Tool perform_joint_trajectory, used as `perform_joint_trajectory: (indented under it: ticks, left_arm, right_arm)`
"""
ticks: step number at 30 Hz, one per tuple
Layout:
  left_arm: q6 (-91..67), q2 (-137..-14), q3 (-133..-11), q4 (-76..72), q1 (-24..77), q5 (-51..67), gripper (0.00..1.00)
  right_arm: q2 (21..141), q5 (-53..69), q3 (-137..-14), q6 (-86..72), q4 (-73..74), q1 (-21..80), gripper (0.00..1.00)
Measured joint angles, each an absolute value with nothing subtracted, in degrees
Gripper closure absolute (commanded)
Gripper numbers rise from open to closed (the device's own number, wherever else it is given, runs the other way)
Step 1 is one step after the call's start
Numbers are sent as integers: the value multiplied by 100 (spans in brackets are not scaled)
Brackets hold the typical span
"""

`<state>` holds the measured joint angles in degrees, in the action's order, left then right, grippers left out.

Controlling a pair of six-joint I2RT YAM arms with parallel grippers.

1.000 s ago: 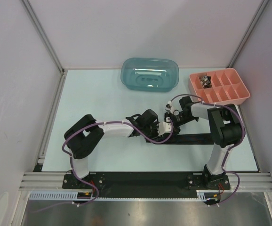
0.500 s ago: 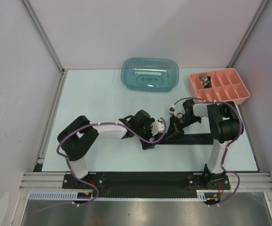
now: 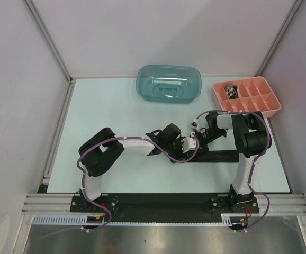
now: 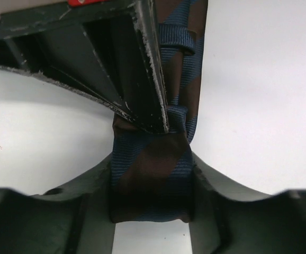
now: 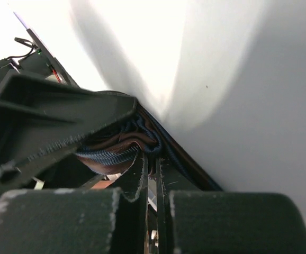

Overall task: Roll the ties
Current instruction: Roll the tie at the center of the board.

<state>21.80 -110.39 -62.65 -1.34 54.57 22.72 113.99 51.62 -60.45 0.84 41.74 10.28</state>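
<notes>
A dark tie (image 3: 222, 155) lies flat along the table's near right side, looking black from above. Close up it is blue and brown striped (image 4: 180, 69). Its left end is bunched into folds (image 5: 116, 151). My left gripper (image 3: 188, 146) is at that end, and the fabric fills the gap between its two fingers (image 4: 150, 185), touching both. My right gripper (image 3: 197, 138) meets it from the other side, its scratched black fingers (image 4: 142, 79) pressed together on the tie's fold (image 5: 152, 159).
A teal plastic tub (image 3: 169, 84) stands at the back centre. A salmon compartment tray (image 3: 248, 113) sits at the back right, with small items (image 3: 230, 91) in one cell. Purple cables loop along both arms.
My left arm pulled back left with its jaws opened wider, then returned right and is closing around the tie's end. My right gripper shut on the fold and shifted slightly.
</notes>
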Motion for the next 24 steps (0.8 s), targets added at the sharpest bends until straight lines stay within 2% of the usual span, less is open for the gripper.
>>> perform_joint_trajectory:
  ticks: [2,3,6,11,17,24]
  left_arm:
    - [2274,-11050,-6351,36,5481,2237,68]
    - [2320,-11050,-6388,119,5485,2222,74]
    - [2443,-11063,-6587,548,5500,2152,76]
    - [2567,-11063,-6753,989,5540,1929,76]
    - [2552,-11063,-6820,1162,5638,1675,68]
    - [2451,-11107,-6914,1262,5655,1610,63]
  right_arm:
    - [11434,5148,-6090,40,4200,1057,89]
    - [11448,5140,-6119,12,4219,1081,76]
    - [11459,5124,-6204,-19,4283,1155,58]
    - [11286,5094,-6309,150,4488,1013,55]
    - [10761,5299,-6309,351,4602,611,50]
    - [10696,5647,-6121,187,4357,991,52]
